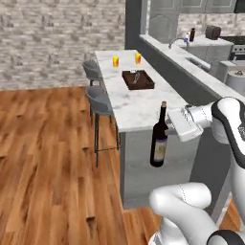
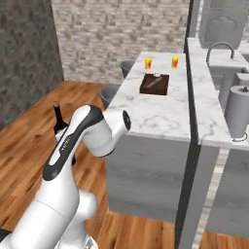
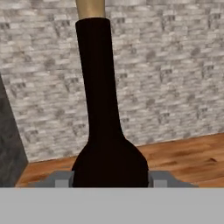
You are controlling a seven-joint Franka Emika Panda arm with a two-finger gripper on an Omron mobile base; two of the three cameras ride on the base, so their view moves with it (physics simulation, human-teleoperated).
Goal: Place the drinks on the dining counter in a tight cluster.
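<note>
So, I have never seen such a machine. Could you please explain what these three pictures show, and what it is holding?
It is a white robot arm with dark joints, in a rendered kitchen. Two pictures come from cameras on its base, behind it to the left and right. The third comes from a camera on its hand, looking along the claw.

The claw is shut on the tall dark wine bottle with a slim neck, gripping it near the shoulder. The bottle hangs upright in the air, beside the near end of the long white marble dining counter, not yet on it. In the hand view the bottle sits between the two grey fingertips.

On the counter lie a dark brown square tray and, further back, two small orange-yellow cups. Grey stools stand along its side.
</note>
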